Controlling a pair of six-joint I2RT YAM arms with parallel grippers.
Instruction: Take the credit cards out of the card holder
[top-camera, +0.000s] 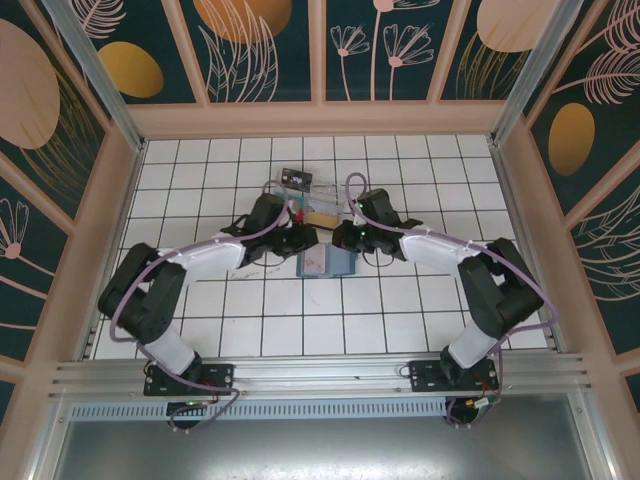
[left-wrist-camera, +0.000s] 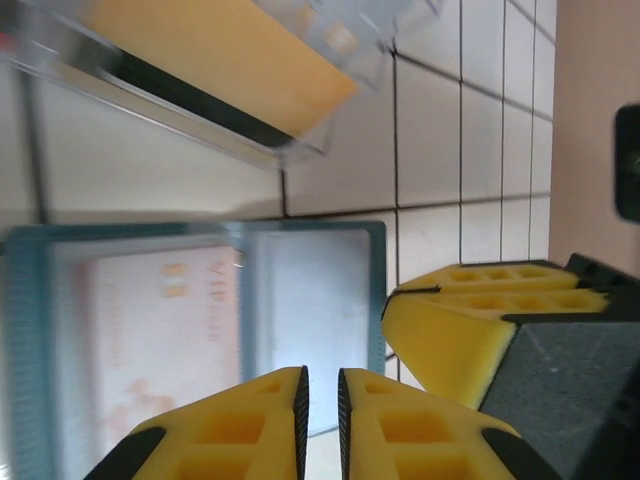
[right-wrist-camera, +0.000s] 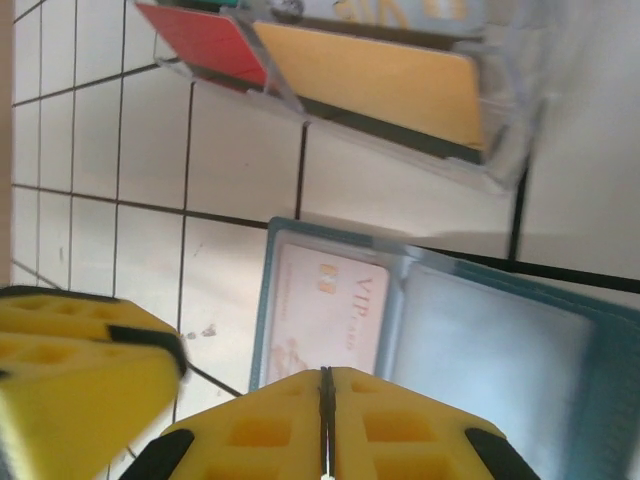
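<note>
The teal card holder (top-camera: 327, 263) lies open flat on the tiles between my two grippers. Its left pocket (right-wrist-camera: 300, 300) holds a pale reddish card (right-wrist-camera: 335, 305) printed "VIP", seen through the pocket face. The same card (left-wrist-camera: 160, 340) is blurred in the left wrist view. The other half (left-wrist-camera: 310, 300) looks bare. My left gripper (left-wrist-camera: 321, 375) hovers at the holder's far edge, its jaws a narrow gap apart with nothing between them. My right gripper (right-wrist-camera: 326, 372) is nearly shut, pads almost touching, over the far edge of the card's pocket. No blue card shows in the holder.
A clear divided tray (top-camera: 303, 202) stands just beyond the holder, holding an orange card (right-wrist-camera: 370, 80) and a red card (right-wrist-camera: 205, 45). A small black card (top-camera: 297, 178) lies behind it. The two grippers (top-camera: 305, 238) (top-camera: 343, 238) are close together, and wooden walls ring the tiled floor.
</note>
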